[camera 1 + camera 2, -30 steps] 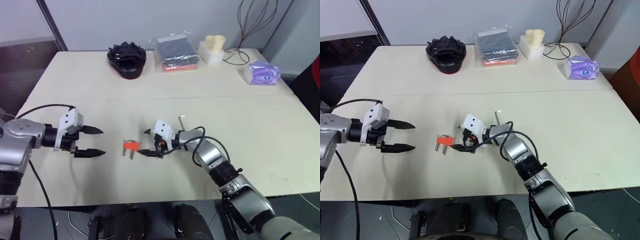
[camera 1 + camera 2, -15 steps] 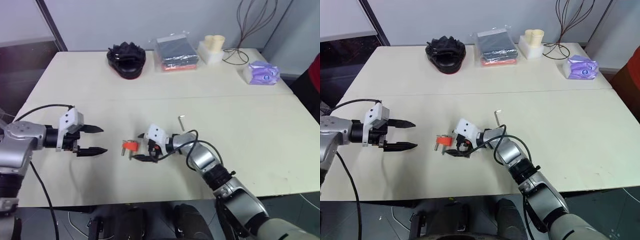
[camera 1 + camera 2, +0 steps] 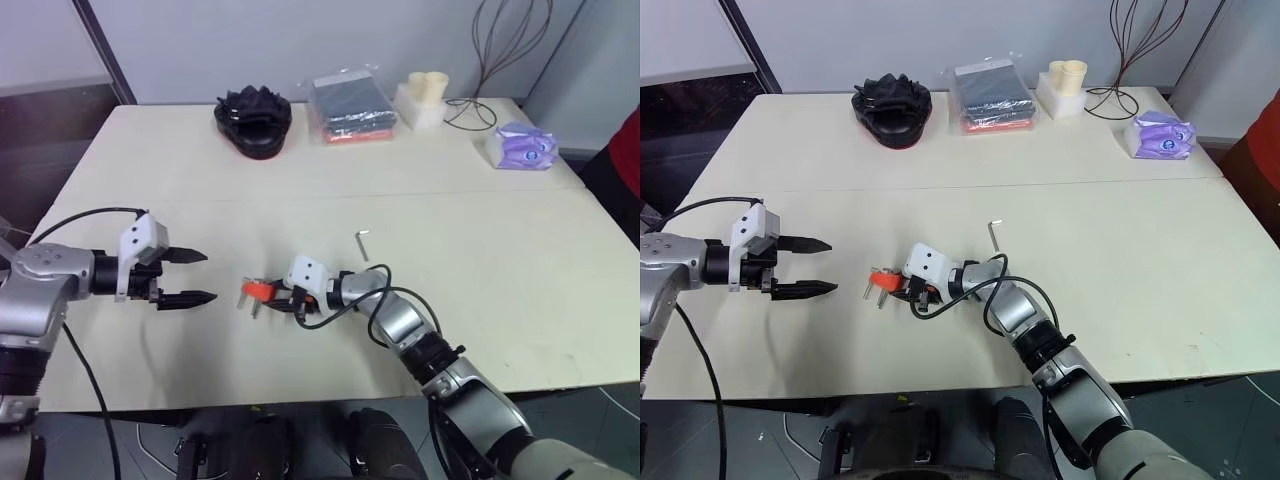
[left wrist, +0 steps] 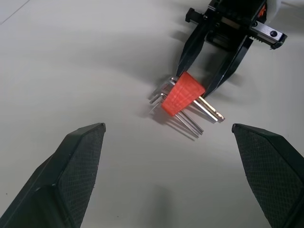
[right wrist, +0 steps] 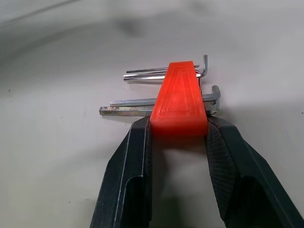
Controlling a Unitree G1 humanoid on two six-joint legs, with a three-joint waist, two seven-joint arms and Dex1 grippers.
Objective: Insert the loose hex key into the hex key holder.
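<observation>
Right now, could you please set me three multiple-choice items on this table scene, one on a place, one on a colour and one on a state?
1. Where does the thin grey L-shaped loose hex key lie?
A. on the bare table beyond the right arm
B. inside the orange holder
C. in the left gripper

2. What colour is the small plastic hex key holder?
A. blue
B. orange-red
C. black

3. How does the right gripper stand?
A. wide open above the table
B. shut on the loose key
C. shut on the holder

Key: 1 A, it rests alone on the tabletop; 2 B, the wrist views show it; 3 C, both black fingers press the block's sides.
</observation>
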